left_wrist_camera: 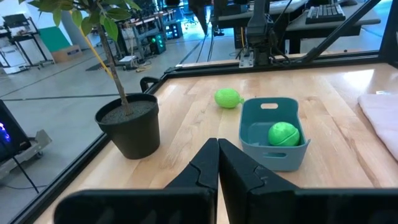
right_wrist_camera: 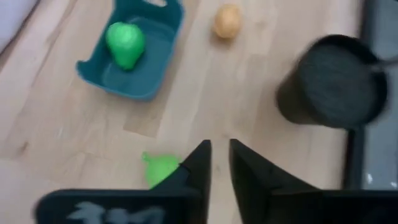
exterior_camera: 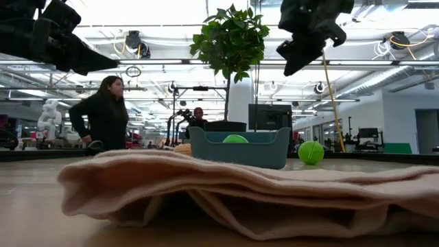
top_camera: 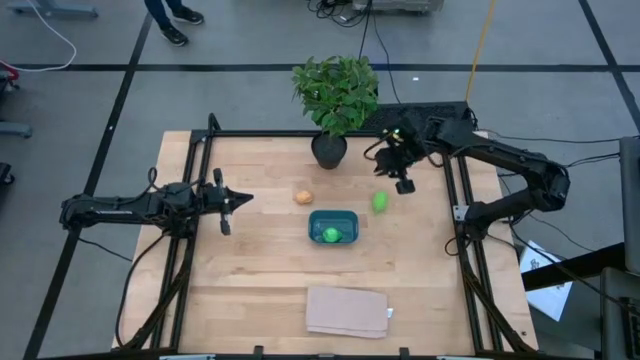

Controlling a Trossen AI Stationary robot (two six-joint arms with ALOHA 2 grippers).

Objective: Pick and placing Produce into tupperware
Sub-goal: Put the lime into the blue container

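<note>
Tupperware (top_camera: 333, 226), a teal smooth plastic tub with rounded corners, sat mid-table holding one glossy green produce piece (top_camera: 331, 235). Second green piece (top_camera: 380, 202) lay just right of it, orange-tan piece (top_camera: 303, 197) up-left. No readable writing. Right gripper (top_camera: 403, 180) hovered above the second green piece, fingers slightly parted, empty. Left gripper (top_camera: 226, 202) waited well left of the tub, fingers pressed together, empty.

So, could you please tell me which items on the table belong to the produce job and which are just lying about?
Job:
- teal tupperware
- green piece inside it
- green piece beside it
- orange piece

Lying about:
- potted plant
- tan pad
</note>
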